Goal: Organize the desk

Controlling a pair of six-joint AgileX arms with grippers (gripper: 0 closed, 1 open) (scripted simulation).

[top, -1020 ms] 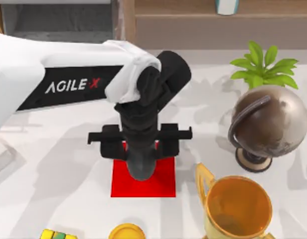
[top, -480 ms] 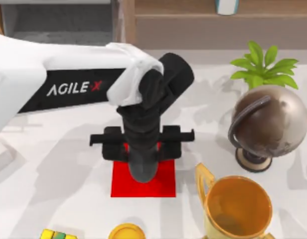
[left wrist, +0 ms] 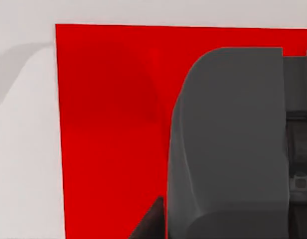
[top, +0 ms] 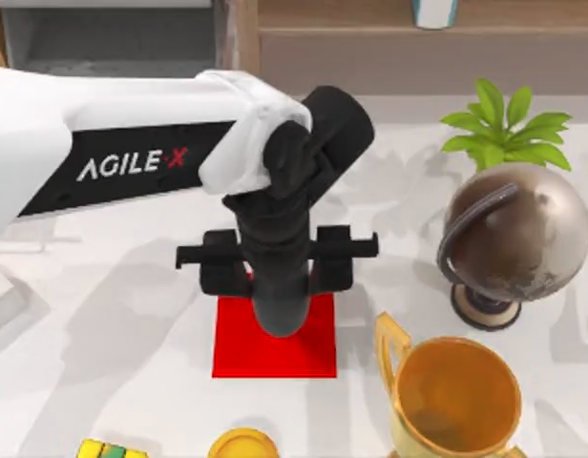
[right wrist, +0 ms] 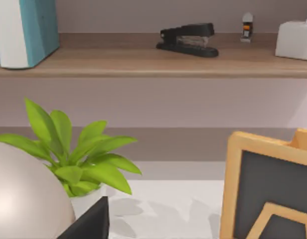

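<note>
**Left arm low over the red mat**

From above, the white worktop [top: 103, 315] fills almost the whole picture, from the left edge to the right one, with the wooden shelf unit [top: 389, 48] along its far side. The left arm reaches in from the left with the word AGILEX on its side, and its pincer [top: 278, 286] points straight down over the far edge of a red mat [top: 275, 348]. The dark wrist hides the fingers, so I cannot tell if they are apart or together. To the right stand a brown globe [top: 518, 239] and, behind it, a green plant [top: 504, 124]. A golden trophy cup [top: 456, 396] stands near the front, just right of the mat. At the front edge I see a yellow round thing [top: 241, 446] and part of a coloured cube [top: 108, 449].

The left wrist view is very close to the mat [left wrist: 108, 124], which lies flat on the worktop [left wrist: 24, 149]. A grey part of the pincer covers the mat's one side; the fingertips are not clear here.

The right wrist view looks across the worktop [right wrist: 168, 204] to the shelf [right wrist: 143, 62]. On the shelf are a black stapler [right wrist: 188, 39], a teal book [right wrist: 26, 30] and a white box [right wrist: 295, 40]. Below are the plant [right wrist: 78, 154], the pale curve of the globe [right wrist: 24, 199] and a wooden frame [right wrist: 268, 189] with a dark panel.
</note>
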